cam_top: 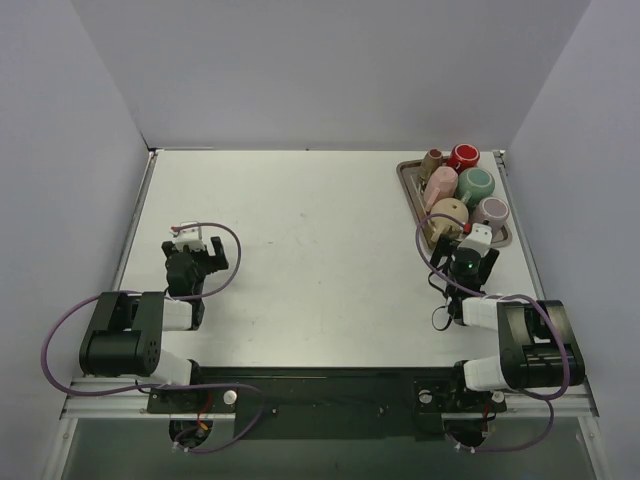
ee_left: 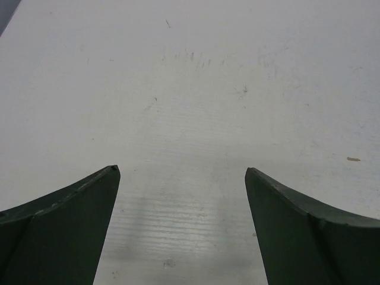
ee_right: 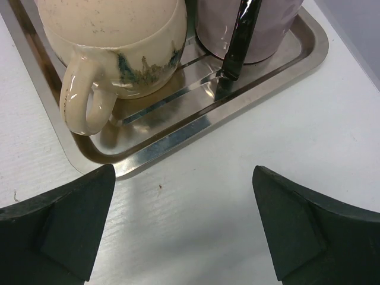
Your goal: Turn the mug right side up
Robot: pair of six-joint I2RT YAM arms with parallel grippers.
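Mug: a cream mug (ee_right: 119, 41) with blue-green streaks stands in the tray, just beyond the right fingers and off to their left. From above, it shows a closed, rounded top and no open mouth.
Mug handle: the loop handle (ee_right: 83, 98) points back toward the left finger of the right gripper but does not touch it.
Tray: a shiny metal tray (ee_right: 178, 142) has its near edge just ahead of the right fingertips, and the mug stands in its near left corner.
Right gripper (ee_right: 183, 171): its fingers are spread wide and hold nothing, with bare table between them.
Neighbouring mug: a mauve mug (ee_right: 249, 29) stands beside the cream one, ahead and to the right of the fingers. A dark glossy strip runs down its side.
Other mugs: red (cam_top: 463, 156), green (cam_top: 476, 183), pink (cam_top: 440, 185) and brown (cam_top: 433, 160) mugs fill the tray's far part.
Left gripper (ee_left: 181, 169): it is well apart from the tray. Its fingers are also spread wide and hold nothing.
Table (ee_left: 190, 89): the surface is white and lightly scuffed ahead of the left fingers.
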